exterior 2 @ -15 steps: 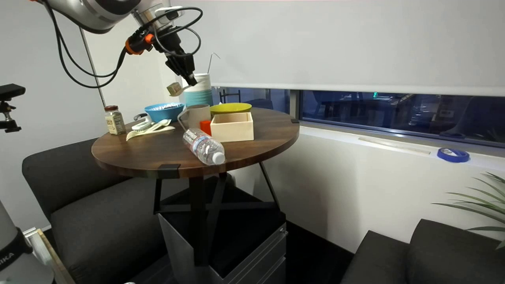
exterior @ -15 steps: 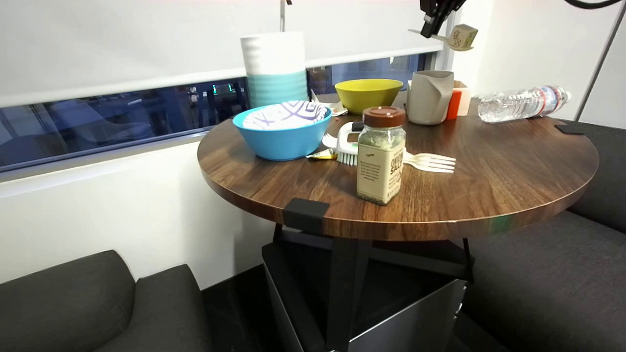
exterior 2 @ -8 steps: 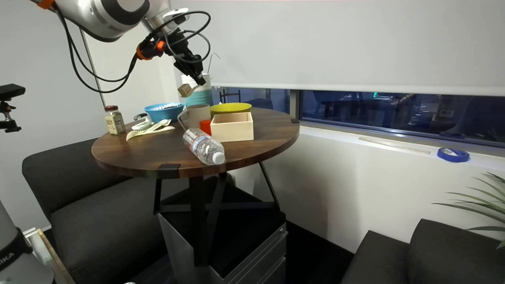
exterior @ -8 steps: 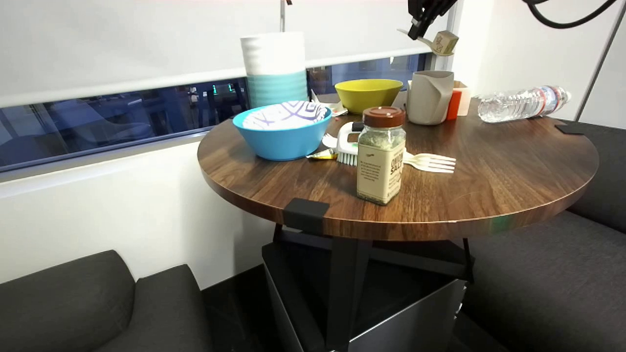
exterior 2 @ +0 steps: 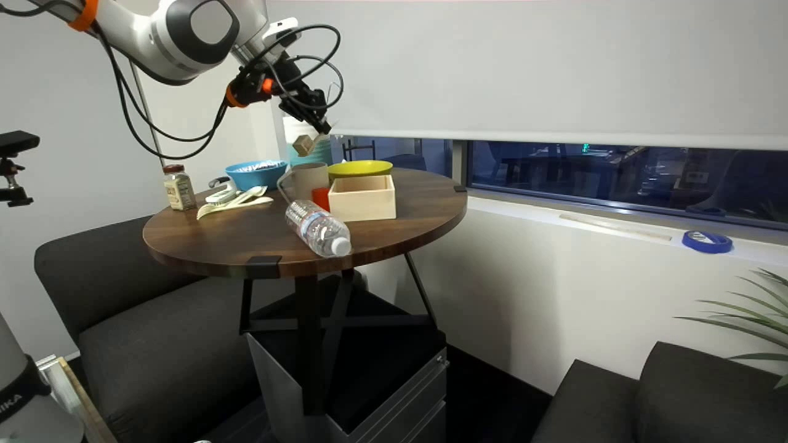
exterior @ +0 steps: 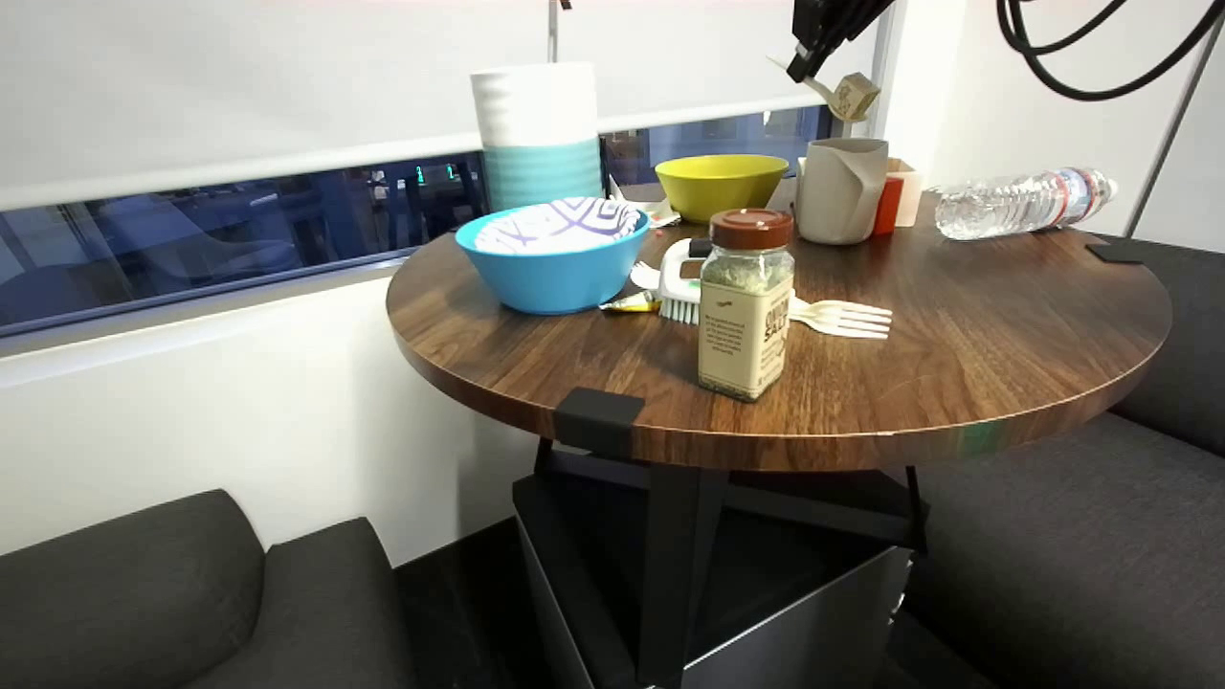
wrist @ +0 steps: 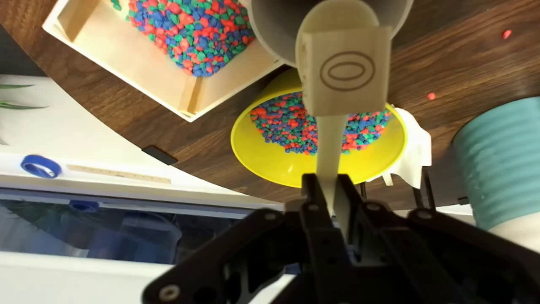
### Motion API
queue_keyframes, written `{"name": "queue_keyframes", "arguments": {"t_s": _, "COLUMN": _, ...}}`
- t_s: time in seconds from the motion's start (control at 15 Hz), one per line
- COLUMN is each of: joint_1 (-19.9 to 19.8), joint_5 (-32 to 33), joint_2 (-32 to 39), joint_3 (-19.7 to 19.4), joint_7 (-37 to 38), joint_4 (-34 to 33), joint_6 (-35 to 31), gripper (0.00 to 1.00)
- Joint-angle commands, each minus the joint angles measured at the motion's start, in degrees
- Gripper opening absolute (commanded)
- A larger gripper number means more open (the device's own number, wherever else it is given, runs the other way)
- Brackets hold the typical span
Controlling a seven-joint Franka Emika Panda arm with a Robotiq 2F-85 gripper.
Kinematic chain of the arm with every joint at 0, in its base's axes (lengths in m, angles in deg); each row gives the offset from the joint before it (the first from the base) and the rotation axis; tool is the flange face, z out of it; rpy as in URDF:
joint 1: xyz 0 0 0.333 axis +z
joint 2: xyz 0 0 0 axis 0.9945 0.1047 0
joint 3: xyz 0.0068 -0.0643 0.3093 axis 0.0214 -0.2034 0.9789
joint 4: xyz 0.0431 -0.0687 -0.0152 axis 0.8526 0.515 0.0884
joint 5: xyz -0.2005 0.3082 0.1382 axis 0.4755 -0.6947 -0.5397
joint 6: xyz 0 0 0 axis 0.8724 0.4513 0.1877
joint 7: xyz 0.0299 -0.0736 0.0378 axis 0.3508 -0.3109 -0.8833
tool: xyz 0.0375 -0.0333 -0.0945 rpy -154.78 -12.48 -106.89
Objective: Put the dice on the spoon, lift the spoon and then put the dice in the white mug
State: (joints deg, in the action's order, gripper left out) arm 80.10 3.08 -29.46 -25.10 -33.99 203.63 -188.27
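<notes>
My gripper [exterior: 797, 73] is shut on the handle of a pale spoon [wrist: 329, 145], with a finger on each side in the wrist view [wrist: 325, 181]. A wooden die [wrist: 350, 69] rests on the spoon's bowl. In both exterior views the die [exterior: 855, 97] [exterior 2: 303, 145] is in the air above the whitish mug [exterior: 837, 196] [exterior 2: 309, 181]. The spoon [exterior: 820, 90] slopes down toward its bowl. In the wrist view the mug's open mouth [wrist: 272, 31] lies behind the spoon bowl and die, which hide part of it. A red-orange patch [exterior: 889, 204] shows beside the mug.
A wooden box [exterior 2: 363, 206] stands close to the mug. A yellow bowl [exterior: 720, 191] with colored pebbles is behind. A water bottle [exterior 2: 317, 227] lies near the edge. A blue bowl [exterior: 555, 273], jar [exterior: 746, 321], brush and plastic fork [exterior: 847, 318] share the table.
My gripper has moved sideways at about the same height, carrying the spoon and die across to above the mug. The spoon slopes more steeply. The die stays on it. The table objects have not moved.
</notes>
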Motion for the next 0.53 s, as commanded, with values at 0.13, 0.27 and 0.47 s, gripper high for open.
{"name": "queue_keyframes", "arguments": {"t_s": 0.13, "joint_1": 2.3, "joint_5": -3.2, "joint_2": -1.2, "joint_3": -2.3, "joint_7": -6.4, "joint_4": 5.4, "joint_6": -10.0, "gripper": 0.03}}
{"name": "queue_keyframes", "arguments": {"t_s": 0.27, "joint_1": 5.2, "joint_5": -6.8, "joint_2": -1.8, "joint_3": -4.7, "joint_7": -9.9, "joint_4": 7.6, "joint_6": -13.6, "gripper": 0.03}}
{"name": "queue_keyframes", "arguments": {"t_s": 0.47, "joint_1": 11.5, "joint_5": -11.3, "joint_2": -3.1, "joint_3": -10.1, "joint_7": -15.1, "joint_4": 10.3, "joint_6": -17.2, "gripper": 0.03}}
